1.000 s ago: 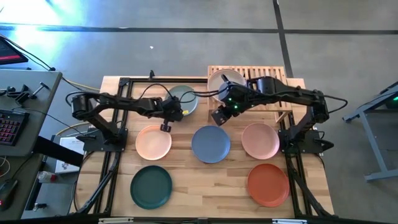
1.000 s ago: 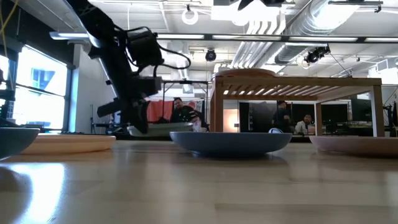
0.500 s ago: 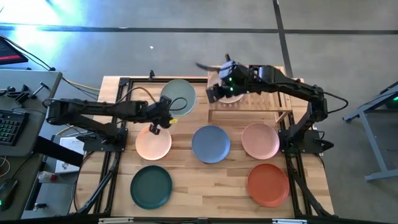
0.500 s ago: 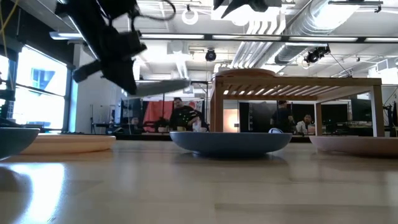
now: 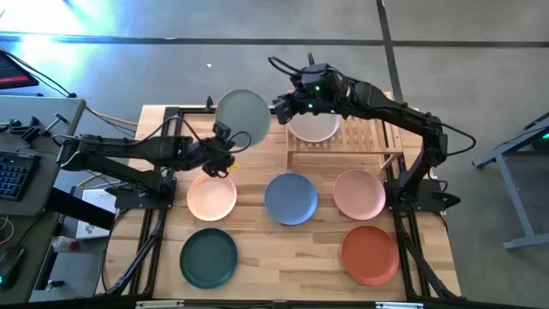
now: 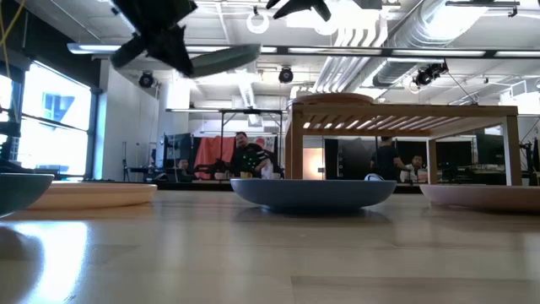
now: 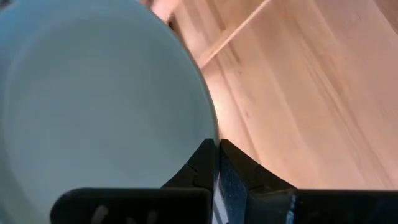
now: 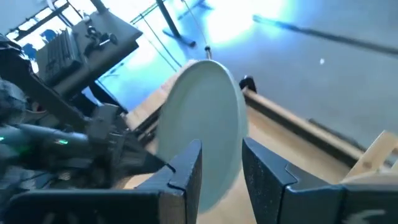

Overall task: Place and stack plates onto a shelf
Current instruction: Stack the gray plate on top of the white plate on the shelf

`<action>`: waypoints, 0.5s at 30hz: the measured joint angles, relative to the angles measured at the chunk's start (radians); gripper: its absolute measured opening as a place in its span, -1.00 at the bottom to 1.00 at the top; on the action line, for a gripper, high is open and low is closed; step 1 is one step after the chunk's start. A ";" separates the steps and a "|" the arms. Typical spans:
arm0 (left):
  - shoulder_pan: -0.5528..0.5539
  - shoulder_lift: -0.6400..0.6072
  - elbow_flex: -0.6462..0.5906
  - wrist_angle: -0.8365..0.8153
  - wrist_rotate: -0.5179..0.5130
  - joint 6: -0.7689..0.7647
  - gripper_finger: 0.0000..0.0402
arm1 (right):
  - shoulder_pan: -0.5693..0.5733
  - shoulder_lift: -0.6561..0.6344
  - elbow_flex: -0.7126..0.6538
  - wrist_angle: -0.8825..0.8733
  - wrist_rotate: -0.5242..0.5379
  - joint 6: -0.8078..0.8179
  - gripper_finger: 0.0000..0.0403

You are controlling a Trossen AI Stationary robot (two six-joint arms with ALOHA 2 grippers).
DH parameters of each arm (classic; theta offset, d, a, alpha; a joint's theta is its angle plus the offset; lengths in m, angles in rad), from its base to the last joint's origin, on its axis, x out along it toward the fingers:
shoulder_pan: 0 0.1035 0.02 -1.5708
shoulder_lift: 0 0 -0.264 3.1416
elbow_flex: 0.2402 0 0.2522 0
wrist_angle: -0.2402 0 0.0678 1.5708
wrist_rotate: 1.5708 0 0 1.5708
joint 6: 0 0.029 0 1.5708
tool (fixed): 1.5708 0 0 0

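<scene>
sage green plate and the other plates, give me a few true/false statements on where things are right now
1. The left gripper is shut on the rim of the sage green plate, held clear of the table. True.
2. The right gripper also clamps that plate. False: its fingers are open, pointed toward the plate from beside it.
3. One pale plate already lies on the shelf. True.
4. The blue plate is stacked on the dark green plate. False: each lies alone on the table, apart.
5. The terracotta plate is on the shelf. False: it lies on the table near the right front corner.
</scene>
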 joint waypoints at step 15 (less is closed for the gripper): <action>0.012 0.160 0.177 -0.164 0.009 0.028 -1.00 | -0.017 0.005 0.000 -0.110 0.022 0.023 -0.52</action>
